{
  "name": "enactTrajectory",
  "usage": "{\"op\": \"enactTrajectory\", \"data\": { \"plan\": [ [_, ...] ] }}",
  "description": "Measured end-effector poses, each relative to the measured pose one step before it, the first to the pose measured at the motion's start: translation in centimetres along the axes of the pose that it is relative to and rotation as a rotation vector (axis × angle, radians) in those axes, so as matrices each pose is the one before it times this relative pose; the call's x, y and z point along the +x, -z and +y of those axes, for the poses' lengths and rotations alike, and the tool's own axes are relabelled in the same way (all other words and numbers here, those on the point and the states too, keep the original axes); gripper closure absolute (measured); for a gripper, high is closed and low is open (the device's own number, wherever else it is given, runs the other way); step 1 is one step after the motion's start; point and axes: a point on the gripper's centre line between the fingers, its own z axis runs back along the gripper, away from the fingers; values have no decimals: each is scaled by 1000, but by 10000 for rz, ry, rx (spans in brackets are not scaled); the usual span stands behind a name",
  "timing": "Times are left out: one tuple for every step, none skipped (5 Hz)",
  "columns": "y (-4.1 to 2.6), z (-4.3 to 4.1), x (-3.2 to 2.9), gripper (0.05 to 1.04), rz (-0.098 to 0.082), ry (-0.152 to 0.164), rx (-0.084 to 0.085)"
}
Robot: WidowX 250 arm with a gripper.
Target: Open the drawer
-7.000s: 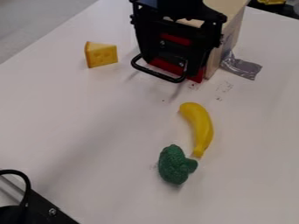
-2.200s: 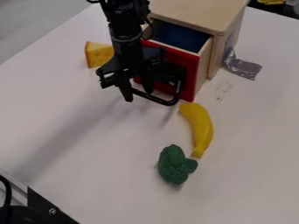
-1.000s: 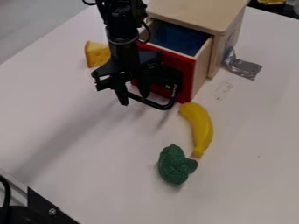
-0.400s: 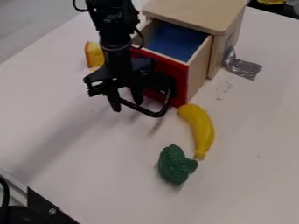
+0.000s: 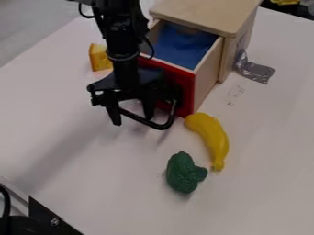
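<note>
My end effector (image 5: 132, 120), fingers spread, is at the handle (image 5: 160, 125); the drawer (image 5: 186, 88) lies up and right, so I'd pull down-left.

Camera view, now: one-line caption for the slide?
Gripper at the handle of an open, red-fronted drawer, with a banana near its front corner.

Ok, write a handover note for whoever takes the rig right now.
Gripper: open, fingertips apart at the handle on the drawer front.
Job's things: the red-fronted drawer stands out of the wooden cabinet, its blue inside in view.
Nearby: banana right at the drawer's front corner, broccoli beside the banana, cheese past the arm.
Done: drawer is open.
Left: probably just backing the gripper off the handle; pulling further would likely push the banana.
</note>
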Motion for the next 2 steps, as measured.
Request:
{"op": "enactTrajectory", "data": {
  "plan": [
    [-595,-736,-95,71,241,534,-118],
    [-1627,-1478,749,79,-17,326,-331]
  ]
}}
